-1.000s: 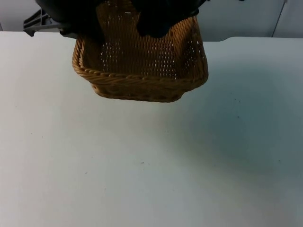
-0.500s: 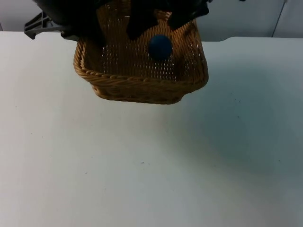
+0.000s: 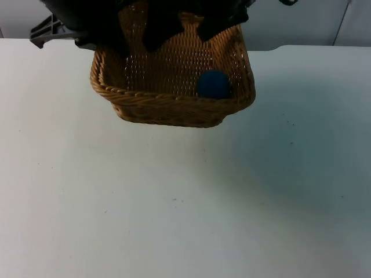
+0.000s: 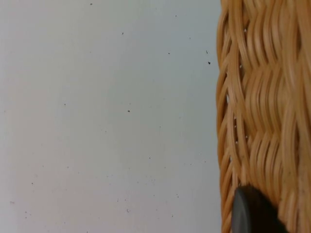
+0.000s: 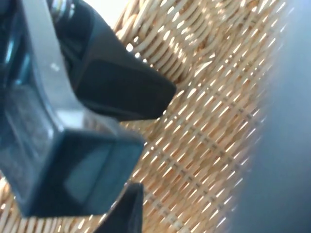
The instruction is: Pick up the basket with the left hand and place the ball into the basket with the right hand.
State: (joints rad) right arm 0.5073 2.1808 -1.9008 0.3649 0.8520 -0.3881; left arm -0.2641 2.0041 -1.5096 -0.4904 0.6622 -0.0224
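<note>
Both halves of the task look done, judging by how things lie. The rectangular woven wicker basket [image 3: 174,81] hangs raised above the white bench [image 3: 174,202], casting a soft shadow on the surface below and to its right, and the small dark-blue ball [image 3: 214,84] sits inside it, on the basket floor close to the near wall and toward the right-hand corner. What may be left, at a guess, is only for the arms to hold steady or draw away.

At the left, the left tool [image 3: 107,29] is at the basket's far left rim, its dark body reaching in from the upper corner of the top view. In the left wrist view one black fingertip [image 4: 252,213] lies flat against the outside of the woven wall [image 4: 262,111], with bare bench beside it, so I judge this tool clenched on the basket's rim and carrying it.

Further right, the right tool [image 3: 182,26] hovers over the far part of the basket, above the weave and well apart from the ball. Its two dark fingers [image 3: 156,32] point down and stand spread with a gap of wicker between them; the right wrist view shows a black finger [image 5: 121,87] over the basket floor with nothing held. This tool is released and empty.
</note>
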